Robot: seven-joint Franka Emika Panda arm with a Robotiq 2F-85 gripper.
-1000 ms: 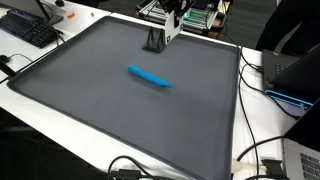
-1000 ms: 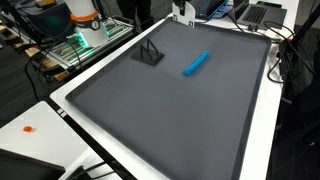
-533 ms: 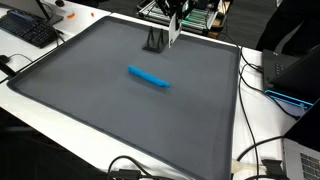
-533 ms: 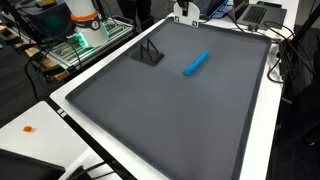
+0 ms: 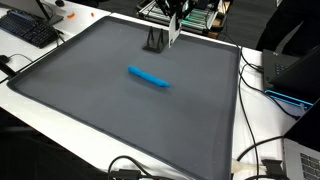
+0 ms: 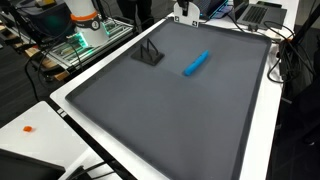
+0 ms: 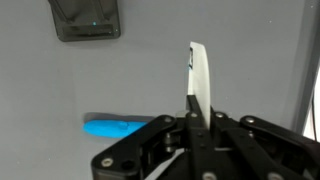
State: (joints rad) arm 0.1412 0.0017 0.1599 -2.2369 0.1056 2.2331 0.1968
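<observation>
The claw hangs over the far edge of the grey mat, jaws closed narrowly on a flat white plate that juts past the fingertips; the mat covers nearly all of a white table in a cluttered lab, with a keyboard and cables round the rim; a black stand sits just beside the claw near that edge; a blue marker lies flat mid-mat, well apart from every border; one plate, one stand, one marker.
</observation>
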